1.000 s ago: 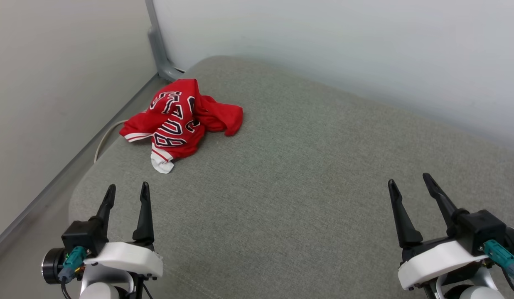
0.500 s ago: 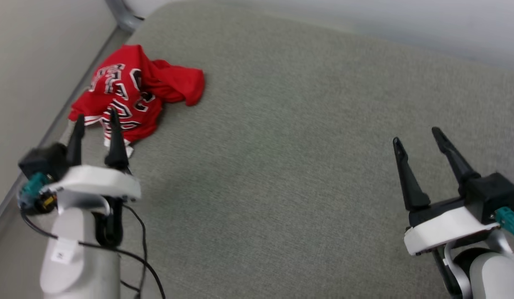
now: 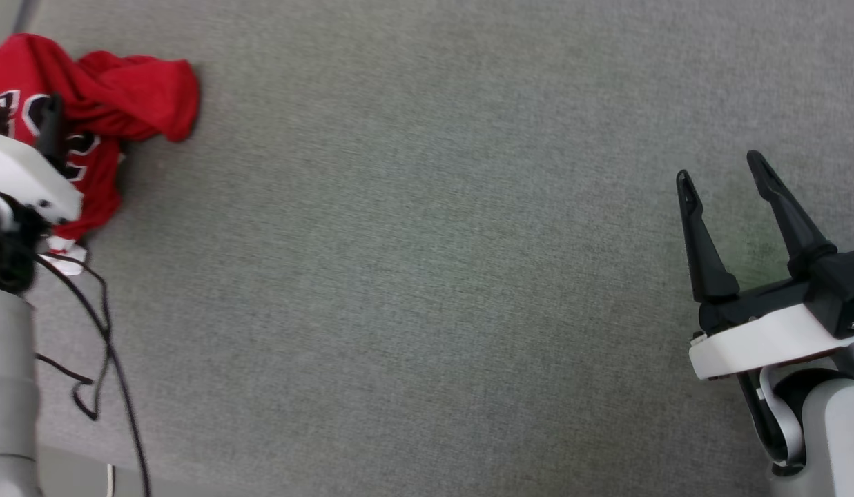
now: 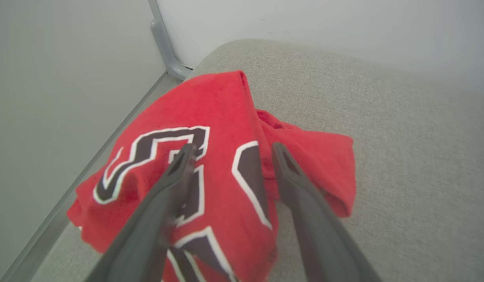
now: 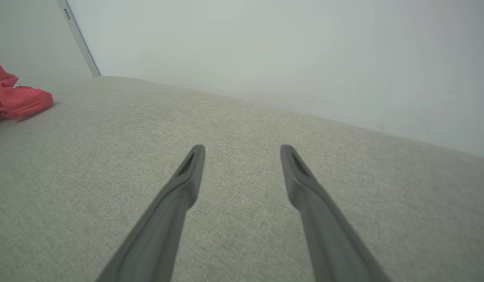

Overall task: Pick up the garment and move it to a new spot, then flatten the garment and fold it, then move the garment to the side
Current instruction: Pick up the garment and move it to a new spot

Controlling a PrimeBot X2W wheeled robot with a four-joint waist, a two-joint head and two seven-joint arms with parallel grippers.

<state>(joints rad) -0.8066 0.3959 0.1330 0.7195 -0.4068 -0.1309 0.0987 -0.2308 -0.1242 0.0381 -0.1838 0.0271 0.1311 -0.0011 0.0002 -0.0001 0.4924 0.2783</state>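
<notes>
Though the left gripper [image 4: 234,147] is right over the garment [image 3: 123,103], nothing of the job looks done to me yet. The red shirt lies in a crumpled heap at the far left corner of the grey cushion [image 3: 427,276], close to the cushion's left edge and near the grey post [image 4: 163,43] that stands just beyond that corner. It is bunched and doubled over itself, with one red fold flopped out toward the cushion's middle.

The left claw is spread wide, its two dark fingers straddling the printed face of the shirt with cloth showing between them. I cannot tell whether the tips are touching the fabric or hanging just above it, and nothing is pinched. The right gripper [image 3: 721,167] is also spread open and holds nothing, over bare fabric at the cushion's near right side, well apart from the shirt.

So I judge this to be the reach for the first pick. The lift, the carry to a new spot on the cushion, the flattening, the fold and the final shift aside are all left to do.

As for writing, the shirt bears big black characters edged in white, but the creases break them up and the fingers cover parts, so I can read no word or number. No brand mark or tag shows.
</notes>
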